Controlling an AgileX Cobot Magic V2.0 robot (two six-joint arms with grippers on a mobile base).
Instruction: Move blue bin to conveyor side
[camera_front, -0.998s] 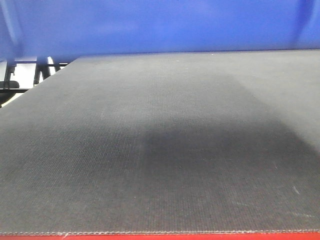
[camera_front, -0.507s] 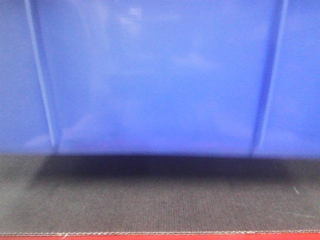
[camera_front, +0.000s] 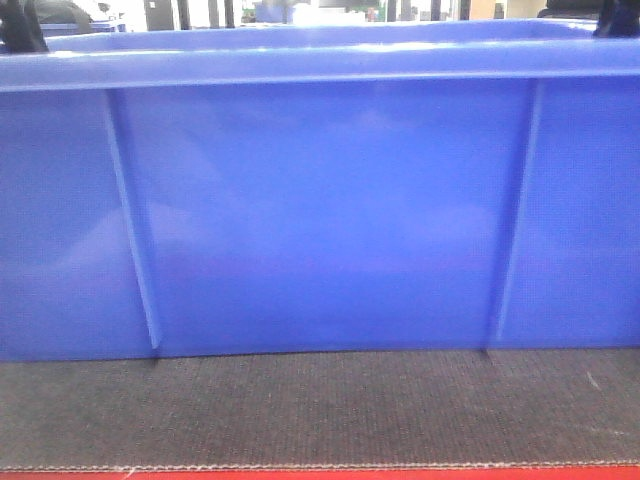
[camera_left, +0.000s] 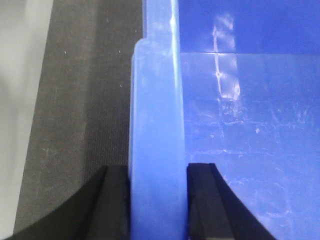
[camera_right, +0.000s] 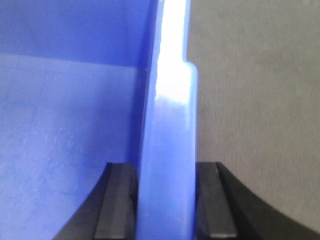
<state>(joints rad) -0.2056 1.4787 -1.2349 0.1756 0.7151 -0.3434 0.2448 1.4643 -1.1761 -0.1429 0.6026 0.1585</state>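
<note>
Blue bin (camera_front: 320, 230) on black conveyor (camera_front: 320, 410)

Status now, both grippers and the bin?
Left gripper and right gripper shut on blue bin rim. Bin on conveyor. No obstacle visible.

Bin (camera_front: 320, 230): glossy blue, smooth wall, 2 thin vertical ribs, thick rolled rim. Upright, resting on conveyor (camera_front: 320, 410). Conveyor: black woven belt, pale stitched seam, red edge strip.
</note>
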